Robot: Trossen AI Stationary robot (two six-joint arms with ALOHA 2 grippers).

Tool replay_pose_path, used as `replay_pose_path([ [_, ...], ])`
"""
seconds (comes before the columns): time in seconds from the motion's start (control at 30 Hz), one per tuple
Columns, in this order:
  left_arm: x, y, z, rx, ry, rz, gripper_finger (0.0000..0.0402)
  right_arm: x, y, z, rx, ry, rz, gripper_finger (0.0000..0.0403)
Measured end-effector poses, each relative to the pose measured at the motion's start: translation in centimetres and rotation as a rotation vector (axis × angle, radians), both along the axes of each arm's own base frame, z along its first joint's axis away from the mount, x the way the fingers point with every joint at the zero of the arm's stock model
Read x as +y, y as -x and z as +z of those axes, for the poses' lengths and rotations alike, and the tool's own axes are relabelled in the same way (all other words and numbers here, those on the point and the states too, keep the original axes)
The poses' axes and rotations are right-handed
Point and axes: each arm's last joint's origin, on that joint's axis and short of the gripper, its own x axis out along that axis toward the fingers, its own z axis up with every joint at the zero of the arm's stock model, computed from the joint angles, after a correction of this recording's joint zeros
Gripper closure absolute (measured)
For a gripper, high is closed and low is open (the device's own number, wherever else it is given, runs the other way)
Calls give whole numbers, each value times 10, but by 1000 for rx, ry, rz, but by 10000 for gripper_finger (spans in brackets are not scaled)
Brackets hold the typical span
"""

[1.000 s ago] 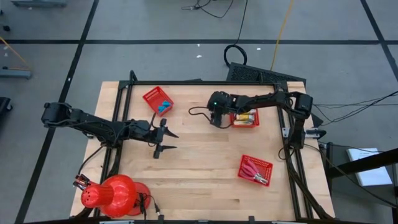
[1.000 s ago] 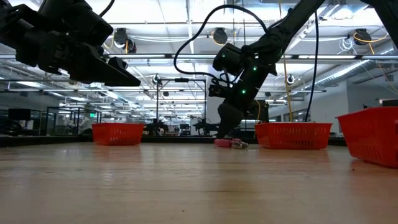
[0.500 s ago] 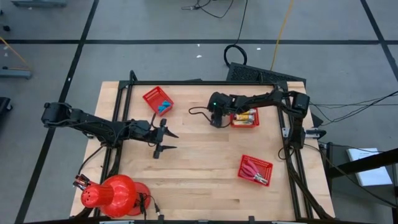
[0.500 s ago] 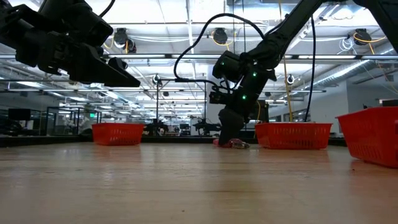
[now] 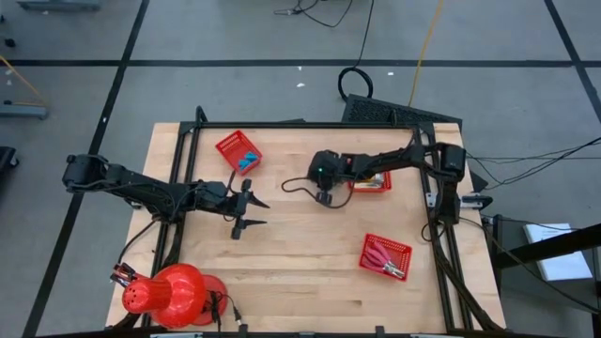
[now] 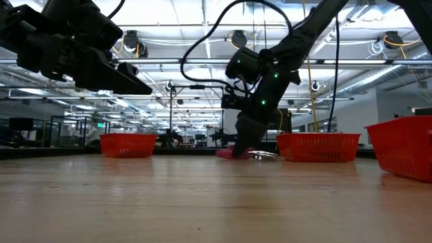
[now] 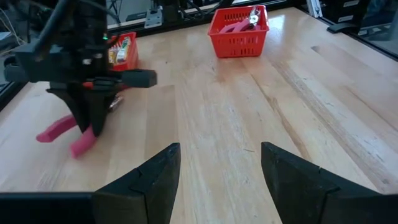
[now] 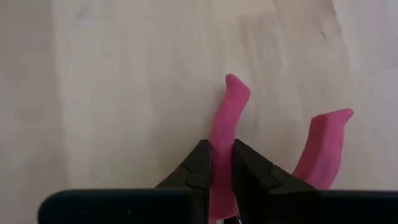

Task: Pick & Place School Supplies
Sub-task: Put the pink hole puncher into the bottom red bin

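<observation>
Right hand [image 8: 221, 163] clamped on one pink-red handle of a pair of pliers [image 8: 229, 124], down at the table [image 5: 300, 253] near its middle, just beside the basket of yellow-and-white packets [image 5: 374, 181]. Second handle splayed out free to the side; pliers apparently touching the wood or barely off it, hard to tell which. Left hand [image 7: 219, 168] spread wide and empty, hovering over the left half of the table, pointed toward the right arm.

Sorting well advanced, judging by the layout: light-blue erasers [image 5: 247, 160] already in the far-left basket [image 5: 228, 146], packets in the far-right one, several red-handled pliers [image 5: 383, 260] in the near-right basket [image 5: 387, 243]. No other loose supplies visible on the wood. Probably left to do: lift the gripped pliers, carry them to the near-right basket, release.

Table of pale butcher-block planks, smooth, framed by a dark metal rail. A red cone-shaped object [image 5: 167, 295] at the near-left corner. Grey floor with black tape lines, cables trailing beyond the far edge. Low view: an open hall with ceiling lights and exposed ducting behind the arms.
</observation>
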Motion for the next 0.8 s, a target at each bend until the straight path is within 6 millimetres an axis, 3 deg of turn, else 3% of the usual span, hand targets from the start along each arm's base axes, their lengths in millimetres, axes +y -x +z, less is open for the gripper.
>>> replay_pose_path([
  [0.4,1,1,-2,17,-8,24,174,46,-16,9,-93,54,126,372],
  [0.6,1,1,-2,26,-6,25,174,76,-19,30,-158,124,191,372],
  [0.8,1,1,-3,30,-7,25,174,121,-18,62,-309,178,288,372],
])
